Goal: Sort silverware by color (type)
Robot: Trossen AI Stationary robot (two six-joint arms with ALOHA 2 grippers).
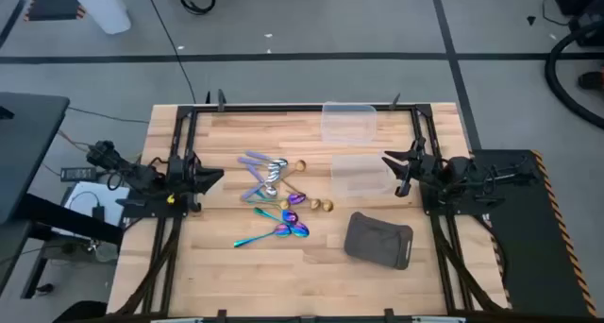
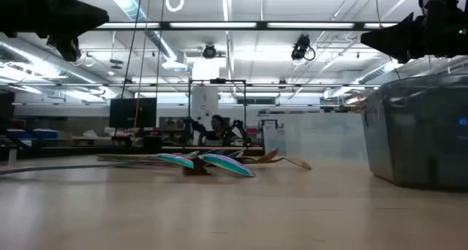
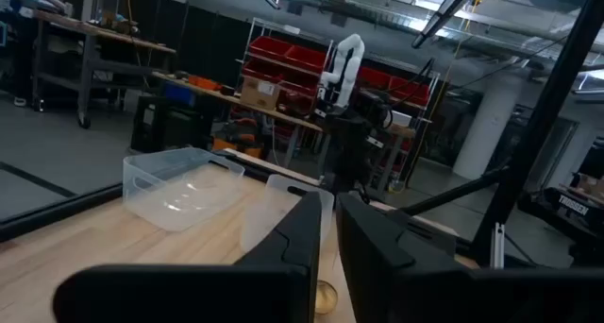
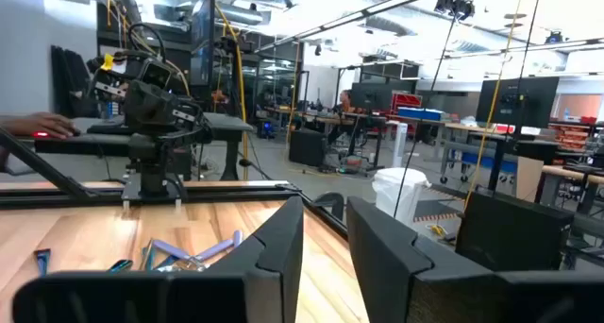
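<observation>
The silverware lies in a loose pile mid-table: lilac-handled spoons point(image 1: 257, 164) point(image 4: 203, 250) on the far-left side, gold pieces point(image 1: 316, 205) to the right, and iridescent teal-purple spoons point(image 1: 283, 230) point(image 2: 219, 162) nearest the front edge. They lie flat on the wood, some crossing each other. My left gripper point(image 1: 215, 178) point(image 3: 328, 230) hovers left of the pile with its fingers slightly open, pointing at it. My right gripper point(image 1: 396, 172) point(image 4: 326, 230) hovers right of the pile beside a tub, fingers slightly open. Both hold nothing.
Two clear plastic tubs stand right of the pile, one at the far edge point(image 1: 349, 122) point(image 3: 179, 186) and one close to my right gripper point(image 1: 360, 174) point(image 2: 417, 133). A dark grey tray point(image 1: 379, 240) lies near the front right. Bare wood lies front left.
</observation>
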